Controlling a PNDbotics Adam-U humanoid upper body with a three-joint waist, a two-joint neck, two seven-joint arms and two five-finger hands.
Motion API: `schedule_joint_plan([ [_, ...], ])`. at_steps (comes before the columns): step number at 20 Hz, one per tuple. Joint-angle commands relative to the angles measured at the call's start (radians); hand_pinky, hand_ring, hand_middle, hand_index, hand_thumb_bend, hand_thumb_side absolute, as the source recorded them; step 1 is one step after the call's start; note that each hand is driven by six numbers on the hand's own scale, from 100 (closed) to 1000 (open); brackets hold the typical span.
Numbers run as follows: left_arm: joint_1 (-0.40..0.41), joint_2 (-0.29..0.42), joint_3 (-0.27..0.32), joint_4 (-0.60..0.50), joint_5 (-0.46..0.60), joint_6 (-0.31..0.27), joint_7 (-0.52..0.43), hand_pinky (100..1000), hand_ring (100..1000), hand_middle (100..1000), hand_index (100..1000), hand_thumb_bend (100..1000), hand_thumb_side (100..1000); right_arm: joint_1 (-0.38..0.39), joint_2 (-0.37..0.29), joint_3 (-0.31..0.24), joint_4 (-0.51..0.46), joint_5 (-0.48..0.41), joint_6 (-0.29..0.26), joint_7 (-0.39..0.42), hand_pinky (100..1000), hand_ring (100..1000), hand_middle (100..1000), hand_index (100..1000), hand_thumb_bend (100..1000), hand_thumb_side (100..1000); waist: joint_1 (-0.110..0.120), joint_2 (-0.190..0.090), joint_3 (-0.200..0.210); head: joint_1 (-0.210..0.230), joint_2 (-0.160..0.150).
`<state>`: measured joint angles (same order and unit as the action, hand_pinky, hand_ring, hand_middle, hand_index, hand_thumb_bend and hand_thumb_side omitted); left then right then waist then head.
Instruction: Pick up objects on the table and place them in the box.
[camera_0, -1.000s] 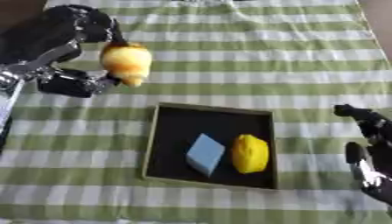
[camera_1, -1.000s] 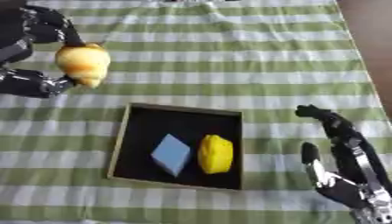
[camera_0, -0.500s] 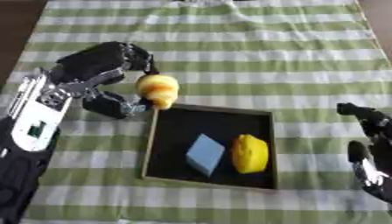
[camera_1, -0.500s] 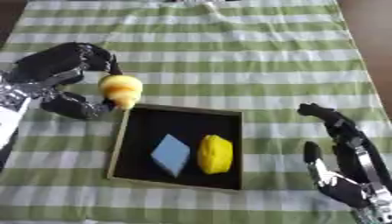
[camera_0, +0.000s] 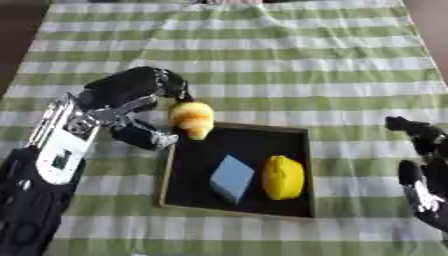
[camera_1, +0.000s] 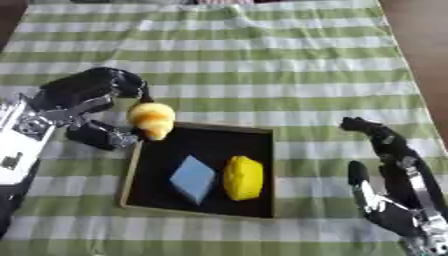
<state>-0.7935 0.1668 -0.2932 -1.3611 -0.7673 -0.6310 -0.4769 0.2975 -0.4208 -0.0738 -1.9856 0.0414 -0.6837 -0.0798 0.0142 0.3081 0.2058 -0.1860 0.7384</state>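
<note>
Green-striped cloth (camera_0: 262, 60) carries your black box (camera_0: 297, 150) (blue block (camera_0: 232, 177), yellow lemon-like piece (camera_0: 283, 176) already inside), left hand (camera_0: 131, 92) curled round the yellow-orange object (camera_0: 192, 117) over its far-left corner for release, right hand (camera_1: 389, 200) idle, fingers relaxed.

a green-and-white striped tablecloth (camera_0: 289, 75) covers the table, rumpled near its far edge. brown floor (camera_1: 424, 55), possibly wood, shows beyond the cloth's right side and far left corner.
</note>
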Motion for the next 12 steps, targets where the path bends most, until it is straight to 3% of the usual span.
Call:
schedule_joint_plan([
  [1, -0.022, -0.018, 0.008, -0.009, -0.012, -0.081, -0.055, 661, 600, 495, 662, 100, 213, -0.003, -0.015, -0.012, -0.014, -0.010, 0.012, 0.001, 1000, 892, 769, 871, 100, 470, 0.001, -0.016, 0.002, -0.007, -0.007],
  [8, 0.016, -0.083, 0.008, 0.012, -0.023, -0.055, -0.097, 667, 599, 500, 677, 100, 261, -0.010, -0.021, -0.015, -0.014, -0.018, 0.019, 0.003, 1000, 893, 769, 871, 100, 470, 0.006, -0.014, -0.002, -0.010, -0.012],
  [12, 0.033, -0.104, 0.008, 0.029, -0.027, -0.041, -0.160, 690, 631, 551, 772, 100, 257, -0.013, -0.020, -0.017, -0.014, -0.023, 0.024, 0.006, 1000, 893, 768, 872, 100, 470, 0.009, -0.013, -0.004, -0.009, -0.013],
])
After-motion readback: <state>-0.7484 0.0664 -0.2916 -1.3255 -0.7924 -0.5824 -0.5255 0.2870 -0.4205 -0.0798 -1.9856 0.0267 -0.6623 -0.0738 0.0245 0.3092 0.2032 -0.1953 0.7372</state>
